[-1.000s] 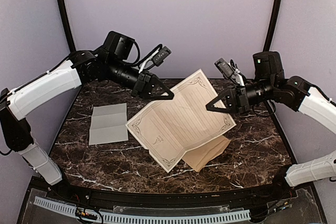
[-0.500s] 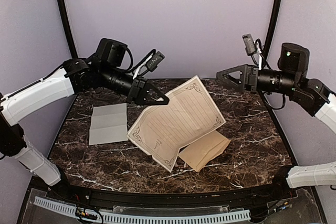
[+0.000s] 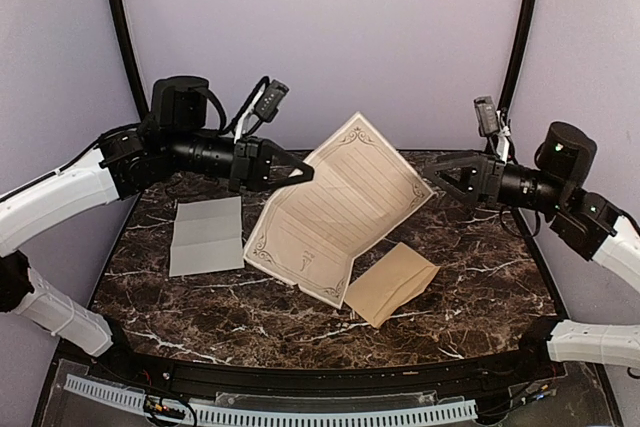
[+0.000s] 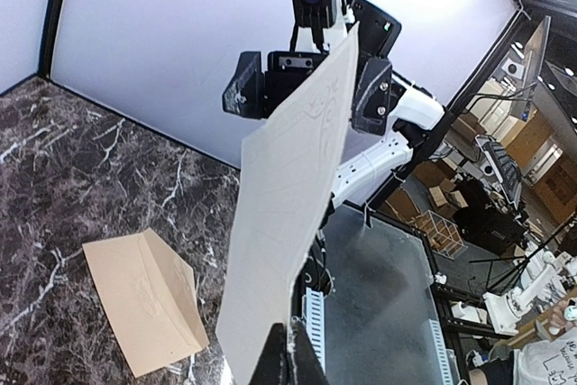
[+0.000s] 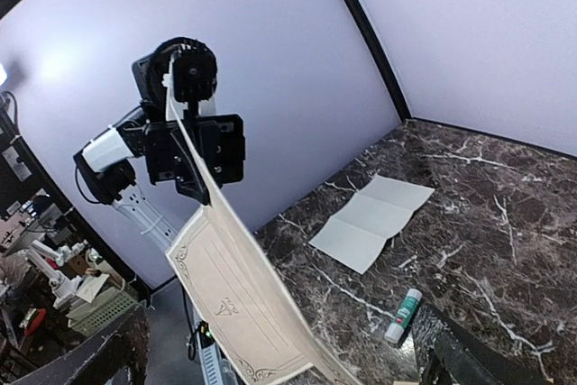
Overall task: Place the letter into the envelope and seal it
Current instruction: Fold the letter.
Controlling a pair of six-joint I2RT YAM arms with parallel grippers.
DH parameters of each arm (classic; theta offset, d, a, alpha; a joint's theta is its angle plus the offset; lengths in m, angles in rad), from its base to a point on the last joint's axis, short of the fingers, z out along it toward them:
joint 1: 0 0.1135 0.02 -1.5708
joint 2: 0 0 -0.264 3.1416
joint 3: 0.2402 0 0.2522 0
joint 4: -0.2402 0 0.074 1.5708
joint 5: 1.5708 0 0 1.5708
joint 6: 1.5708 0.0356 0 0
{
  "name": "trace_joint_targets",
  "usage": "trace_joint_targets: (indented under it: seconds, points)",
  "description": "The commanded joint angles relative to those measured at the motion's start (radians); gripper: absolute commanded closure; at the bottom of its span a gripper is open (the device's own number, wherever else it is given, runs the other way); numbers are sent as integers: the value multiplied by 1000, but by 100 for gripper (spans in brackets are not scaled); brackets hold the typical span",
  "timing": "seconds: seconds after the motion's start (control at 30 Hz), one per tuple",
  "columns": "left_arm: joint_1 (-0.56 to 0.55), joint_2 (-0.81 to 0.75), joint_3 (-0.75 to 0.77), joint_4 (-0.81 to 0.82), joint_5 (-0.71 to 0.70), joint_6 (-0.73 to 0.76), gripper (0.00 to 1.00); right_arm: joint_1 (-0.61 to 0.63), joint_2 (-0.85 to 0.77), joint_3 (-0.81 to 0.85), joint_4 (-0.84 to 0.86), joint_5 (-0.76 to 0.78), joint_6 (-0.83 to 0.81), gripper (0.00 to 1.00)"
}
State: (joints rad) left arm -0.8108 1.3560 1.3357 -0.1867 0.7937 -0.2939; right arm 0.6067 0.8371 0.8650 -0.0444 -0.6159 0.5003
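Observation:
The letter (image 3: 207, 235), white and creased into panels, lies flat at the table's left, also seen in the right wrist view (image 5: 374, 221). The tan envelope (image 3: 392, 283) lies flat right of centre (image 4: 144, 299). My left gripper (image 3: 305, 175) is shut on the edge of a large cream lined sheet (image 3: 335, 209) with an ornate border. The sheet hangs tilted from it, its low corner near the envelope. The pinch shows in the left wrist view (image 4: 290, 349) on the sheet (image 4: 288, 187). My right gripper (image 3: 440, 169) stands open and empty, apart from the sheet's right edge (image 5: 243, 304).
A glue stick (image 5: 401, 315) with a green body lies on the dark marble table (image 3: 470, 297) below the hanging sheet. Black frame posts (image 3: 120, 27) stand at both back corners. The left arm (image 5: 194, 146) faces the right wrist camera.
My right gripper opened, let go of the large sheet and drew back to the right. My left arm shifted only slightly with the sheet, which now hangs from it alone.

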Motion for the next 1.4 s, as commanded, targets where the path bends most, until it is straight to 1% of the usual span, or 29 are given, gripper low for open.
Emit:
trace_joint_targets:
  seconds: [0.0,0.17,0.27,0.43,0.77,0.9,1.13,1.27,1.37]
  points:
    - [-5,-75,-57,274,-23,-139,100,-1,-44,-79,234,-49,100,1]
    - [-5,-105,-93,441,-20,-223,100,1,-38,-133,332,-82,157,1]
    - [-5,-110,-97,485,-18,-246,100,11,-21,-134,372,-112,172,1]
    - [-5,-99,-97,551,11,-292,100,42,11,-123,429,-121,185,2]
    - [-5,-83,-116,598,31,-335,100,95,79,-92,544,-113,206,17]
    - [-5,-78,-127,601,32,-344,100,111,107,-67,578,-115,209,26]
    - [-5,-68,-139,619,30,-358,100,131,126,-52,607,-111,211,46]
    - [-5,-66,-141,621,25,-358,100,133,122,-56,600,-98,210,62]
    - [-5,-66,-142,620,24,-357,100,134,116,-61,583,-71,206,77]
